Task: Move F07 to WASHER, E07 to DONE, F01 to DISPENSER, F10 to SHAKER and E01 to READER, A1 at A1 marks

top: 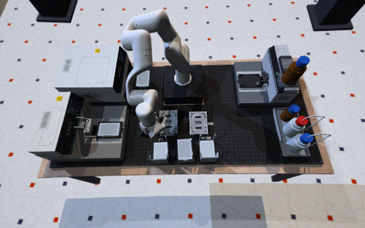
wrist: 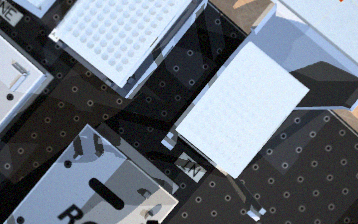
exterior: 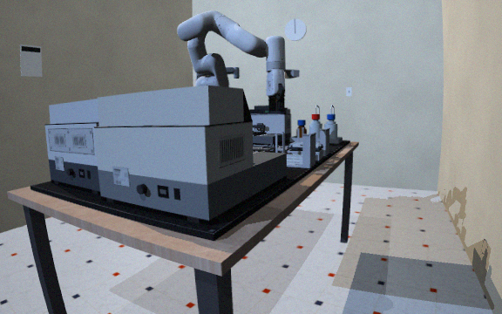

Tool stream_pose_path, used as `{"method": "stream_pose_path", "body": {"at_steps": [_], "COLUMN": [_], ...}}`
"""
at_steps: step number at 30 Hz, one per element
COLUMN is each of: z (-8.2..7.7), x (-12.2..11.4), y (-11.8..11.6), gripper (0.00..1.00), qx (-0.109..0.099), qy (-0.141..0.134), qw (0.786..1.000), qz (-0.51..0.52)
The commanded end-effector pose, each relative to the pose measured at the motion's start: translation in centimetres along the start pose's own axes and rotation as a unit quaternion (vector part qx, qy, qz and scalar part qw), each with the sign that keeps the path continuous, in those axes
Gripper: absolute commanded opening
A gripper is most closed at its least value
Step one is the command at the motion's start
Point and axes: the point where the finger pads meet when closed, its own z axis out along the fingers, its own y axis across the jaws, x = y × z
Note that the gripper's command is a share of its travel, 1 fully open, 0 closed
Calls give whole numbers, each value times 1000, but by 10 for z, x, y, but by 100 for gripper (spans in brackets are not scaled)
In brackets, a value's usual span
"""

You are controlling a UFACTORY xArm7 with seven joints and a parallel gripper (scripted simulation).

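Observation:
My gripper (top: 153,130) (exterior: 275,105) is open and empty. It hangs above the deck just left of the RG nest (top: 168,121) (wrist: 80,185), behind the IN rack (top: 160,157) (wrist: 285,45). The fingers do not show in the wrist view. In the rack lies a white plate (top: 160,151) (wrist: 242,110), below the wall tops, with the IN label (wrist: 190,167) beside it. A white plate with open wells (top: 185,149) (wrist: 120,35) sits on the middle front station. The DONE rack (top: 208,149) stands right of it. Other plates sit on the front left instrument (top: 108,129) and the back left one (top: 142,78).
The N6 nest (top: 198,121) (wrist: 0,85) is right of RG. Two large grey instruments (top: 84,68) (top: 52,126) fill the left side. Another instrument (top: 252,82) stands at the back right, with a tray of bottles (top: 293,126) in front of it. The arm's base (top: 182,82) is at the back middle.

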Motion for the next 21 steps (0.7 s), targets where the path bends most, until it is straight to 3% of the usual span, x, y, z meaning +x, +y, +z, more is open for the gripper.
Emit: {"method": "stream_pose_path", "body": {"at_steps": [1,9,13,21], "z": [-2,-2,-2,-2], "x": [-6,-28,-40,-58], "y": [5,17,23,33], "gripper": [100,100,100,100], "qx": [-2,-2,-2,-2], "qy": [3,3,3,3], "qw": [1000,1000,996,996], "qz": [-6,-6,-86,-90]}}
